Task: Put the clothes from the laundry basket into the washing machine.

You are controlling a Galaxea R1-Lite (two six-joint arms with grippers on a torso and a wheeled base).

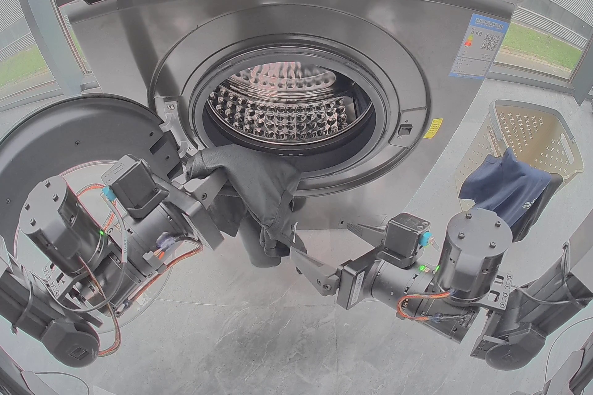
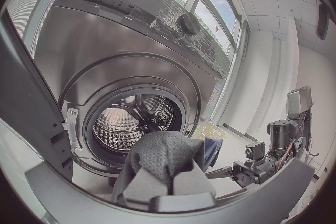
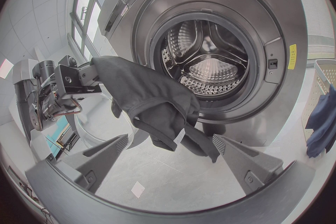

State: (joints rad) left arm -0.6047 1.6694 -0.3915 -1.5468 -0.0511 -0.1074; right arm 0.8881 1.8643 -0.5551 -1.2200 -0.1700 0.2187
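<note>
Left gripper [image 2: 169, 186] pinches dark garment [image 1: 259, 186], maybe a shirt, draped at 7 o'clock of the washer [image 1: 370, 26] opening. Right gripper [image 1: 330, 251] spread just to the right of its hanging end. Soft, light, floppy: grab the bunched middle.
</note>
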